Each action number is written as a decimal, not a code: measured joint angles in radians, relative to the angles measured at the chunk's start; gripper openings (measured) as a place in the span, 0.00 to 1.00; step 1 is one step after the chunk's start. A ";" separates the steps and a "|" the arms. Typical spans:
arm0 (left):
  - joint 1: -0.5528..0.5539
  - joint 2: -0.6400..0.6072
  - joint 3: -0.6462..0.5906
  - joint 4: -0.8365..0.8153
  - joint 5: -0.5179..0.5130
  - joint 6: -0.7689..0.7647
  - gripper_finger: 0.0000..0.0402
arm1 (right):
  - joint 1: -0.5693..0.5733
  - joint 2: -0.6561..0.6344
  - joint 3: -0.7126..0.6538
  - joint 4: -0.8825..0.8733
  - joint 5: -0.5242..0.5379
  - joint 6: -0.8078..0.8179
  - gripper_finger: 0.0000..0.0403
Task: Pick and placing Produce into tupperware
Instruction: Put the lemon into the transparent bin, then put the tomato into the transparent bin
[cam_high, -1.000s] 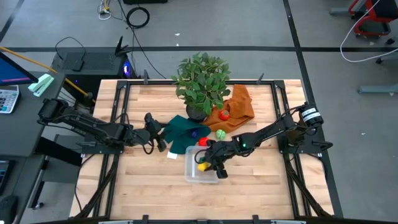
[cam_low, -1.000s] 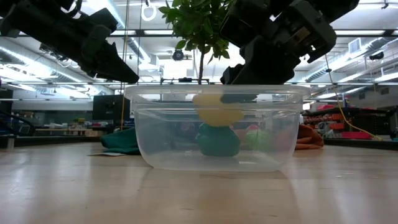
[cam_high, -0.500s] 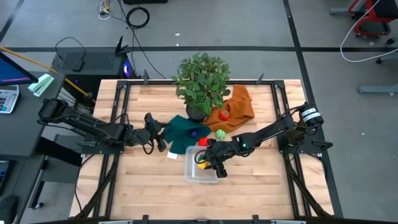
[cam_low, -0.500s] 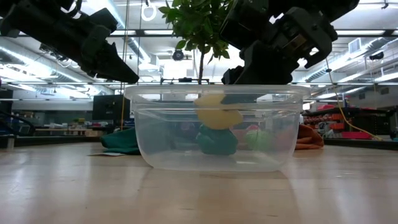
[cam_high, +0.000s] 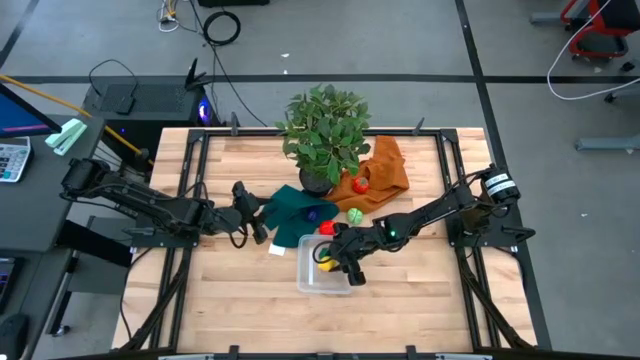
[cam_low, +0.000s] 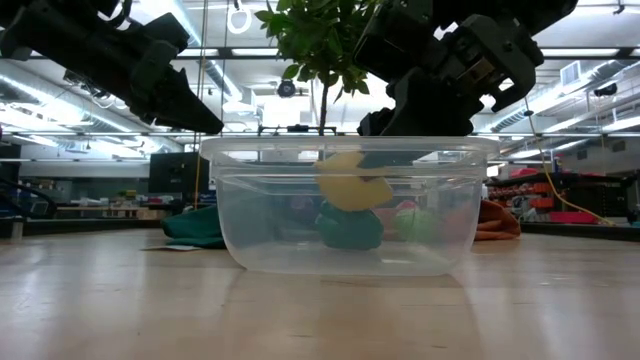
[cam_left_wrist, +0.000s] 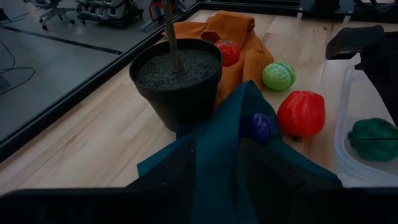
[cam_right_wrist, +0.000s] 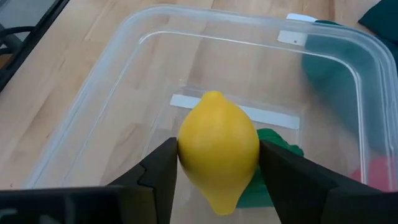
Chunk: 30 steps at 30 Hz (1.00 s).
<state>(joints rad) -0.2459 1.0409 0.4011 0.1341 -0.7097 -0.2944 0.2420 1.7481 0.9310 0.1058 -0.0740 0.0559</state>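
The clear tupperware (cam_high: 323, 270) (cam_low: 260, 215) stands on the table's near middle. My right gripper (cam_high: 338, 262) (cam_right_wrist: 217, 163) reaches down into it, shut on a yellow lemon (cam_right_wrist: 217, 144) (cam_low: 352, 180). A green vegetable (cam_low: 350, 228) (cam_right_wrist: 277, 180) lies on the tupperware's floor under the lemon. My left gripper (cam_high: 260, 224) (cam_left_wrist: 214, 180) hovers open over the dark green cloth (cam_high: 295, 208), touching nothing. A red vegetable (cam_left_wrist: 301, 113) and a purple one (cam_left_wrist: 258, 126) lie at the cloth's edge. A green ball (cam_left_wrist: 278, 75) lies on the table. My right gripper pinches the lemon between its two fingers (cam_right_wrist: 163, 167), one on each side of the lemon's middle (cam_right_wrist: 186, 149). The fingers slant down from above into the tupperware. The lemon hangs inside the walls, clear of the floor and just above the green vegetable.
A potted plant (cam_high: 322, 140) (cam_left_wrist: 177, 78) stands behind the green cloth. An orange cloth (cam_high: 385, 168) with a small red fruit (cam_left_wrist: 229, 51) lies to its right. Bare wood stretches in front of the tupperware and toward both side rails.
Inside the tupperware, the lemon has drifted slightly toward the table's right with my right gripper and turned a little in the hold. The left arm has kept still.
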 joint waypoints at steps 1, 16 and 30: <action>0.000 0.000 0.000 0.000 0.000 0.000 0.32 | 0.000 0.000 0.000 -0.003 0.000 0.000 0.44; 0.000 0.000 0.000 0.000 0.000 -0.002 0.35 | 0.000 0.000 0.000 -0.030 -0.001 0.000 0.45; 0.000 0.000 0.000 0.000 0.000 -0.002 0.35 | 0.001 -0.008 0.008 -0.071 -0.001 -0.006 0.50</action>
<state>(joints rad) -0.2460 1.0408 0.4014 0.1337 -0.7094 -0.2961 0.2427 1.7405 0.9387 0.0347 -0.0753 0.0500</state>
